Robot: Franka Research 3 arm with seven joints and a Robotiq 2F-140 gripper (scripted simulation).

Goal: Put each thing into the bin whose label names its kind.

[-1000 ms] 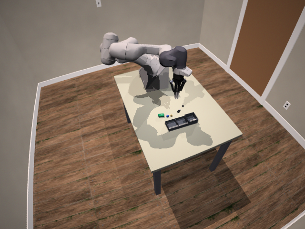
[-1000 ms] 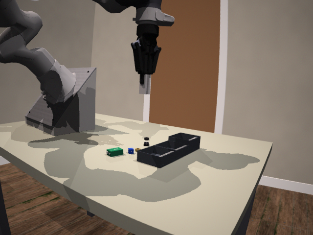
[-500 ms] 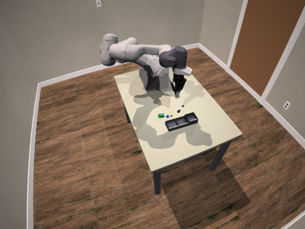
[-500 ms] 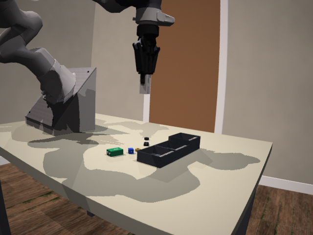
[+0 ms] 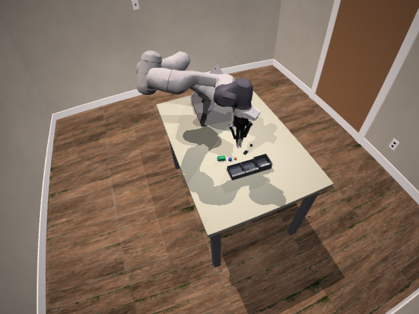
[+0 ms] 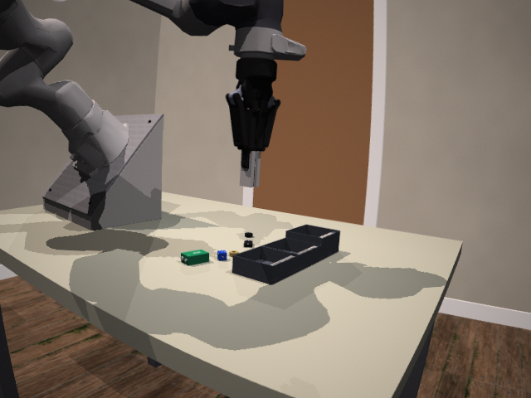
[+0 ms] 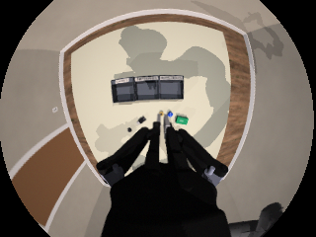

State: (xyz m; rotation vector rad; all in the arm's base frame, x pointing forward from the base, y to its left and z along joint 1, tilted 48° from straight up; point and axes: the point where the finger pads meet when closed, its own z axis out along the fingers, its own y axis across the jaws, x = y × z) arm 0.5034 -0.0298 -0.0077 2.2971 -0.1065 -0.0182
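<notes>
Black claw pressed together on nothing, hanging well above the cream rectangular table. Landmark: the black row of three bins, standing on the table. Just beside its near-left end: small tan ring, small blue block, then green rectangular block. Two small black pieces lie behind that end, below the claw.

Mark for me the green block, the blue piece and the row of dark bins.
green block (image 6: 195,256), exterior view, on its front face.
blue piece (image 6: 221,254), exterior view, on its front side.
row of dark bins (image 6: 253,267), exterior view, on the outer wall of the nearest bin.
</notes>
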